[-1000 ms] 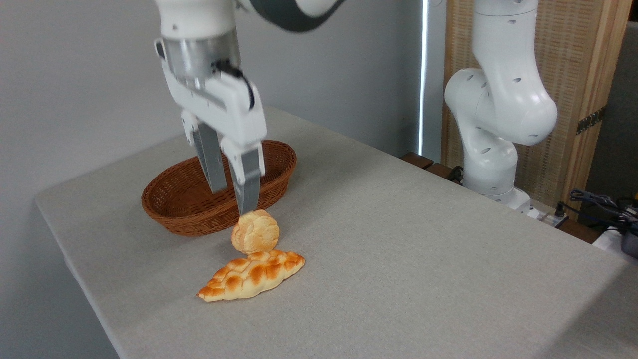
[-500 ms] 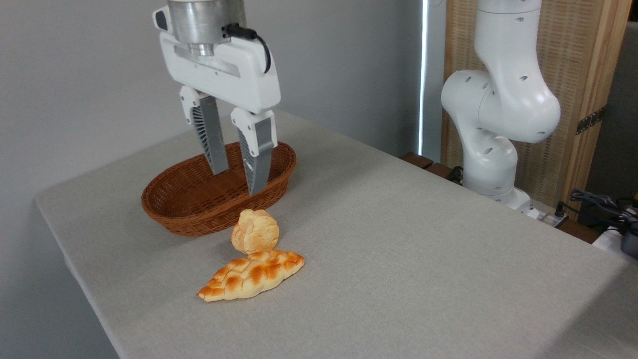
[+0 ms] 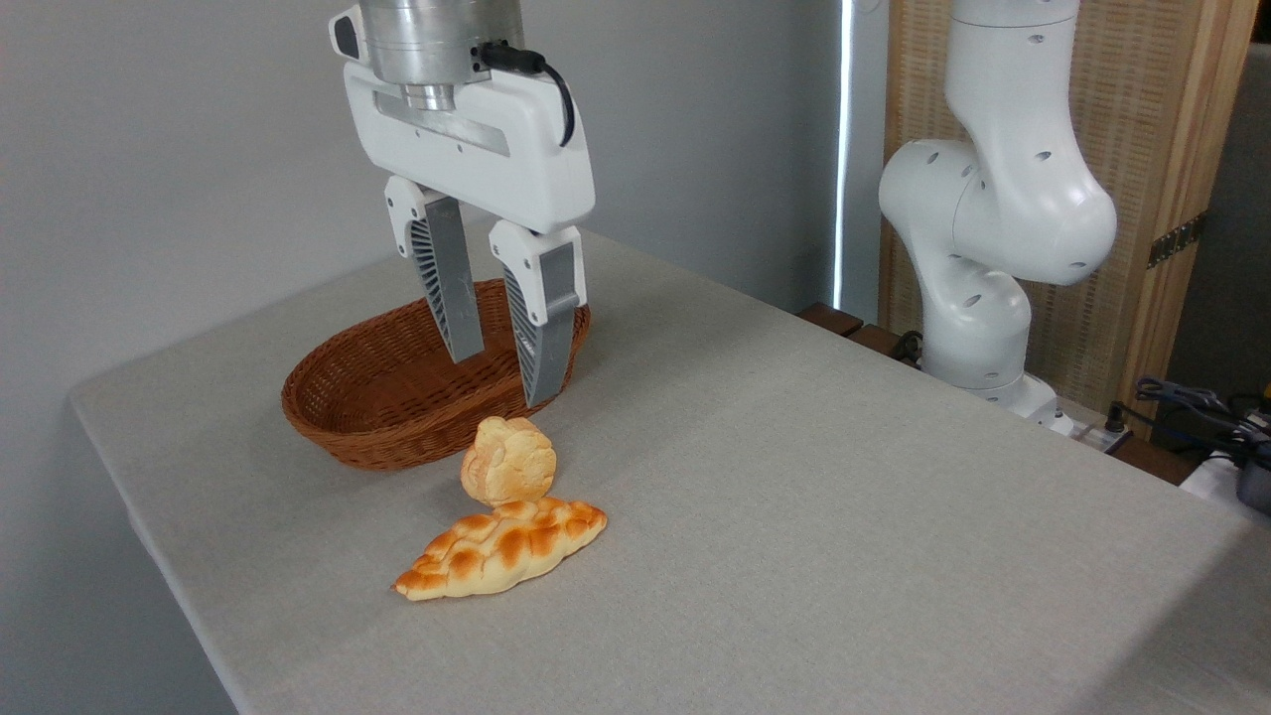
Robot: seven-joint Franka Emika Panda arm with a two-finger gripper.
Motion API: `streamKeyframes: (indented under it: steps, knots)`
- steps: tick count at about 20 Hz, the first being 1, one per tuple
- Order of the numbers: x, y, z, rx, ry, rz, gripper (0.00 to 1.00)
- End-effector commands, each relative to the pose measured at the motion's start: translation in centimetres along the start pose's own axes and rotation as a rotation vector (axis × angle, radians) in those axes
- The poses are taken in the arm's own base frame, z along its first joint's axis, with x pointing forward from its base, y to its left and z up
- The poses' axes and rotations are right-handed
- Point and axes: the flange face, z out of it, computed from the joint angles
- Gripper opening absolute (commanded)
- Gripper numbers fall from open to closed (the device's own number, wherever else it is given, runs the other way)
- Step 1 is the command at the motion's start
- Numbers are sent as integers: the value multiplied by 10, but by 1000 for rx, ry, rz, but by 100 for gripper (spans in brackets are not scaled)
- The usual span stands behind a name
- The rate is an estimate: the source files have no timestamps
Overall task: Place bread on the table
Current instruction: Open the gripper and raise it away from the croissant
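Braided golden bread (image 3: pixel 499 549) flat on table (image 3: pixel 794 477) — gripper (image 3: pixel 501 379) above, fingers parted, empty.

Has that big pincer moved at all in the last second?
Yes. The pincer has risen and drifted right: its tips were just above the small bun, and now hang higher, before the basket's right end.
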Motion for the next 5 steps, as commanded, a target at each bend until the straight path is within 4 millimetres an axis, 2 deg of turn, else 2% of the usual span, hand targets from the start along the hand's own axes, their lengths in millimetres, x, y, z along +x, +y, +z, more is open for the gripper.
streamKeyframes:
  steps: [1,5]
  knots:
    - [-5,1,-5,-8,-20,6,100]
    - [-5,1,-4,-11,-19,5,100]
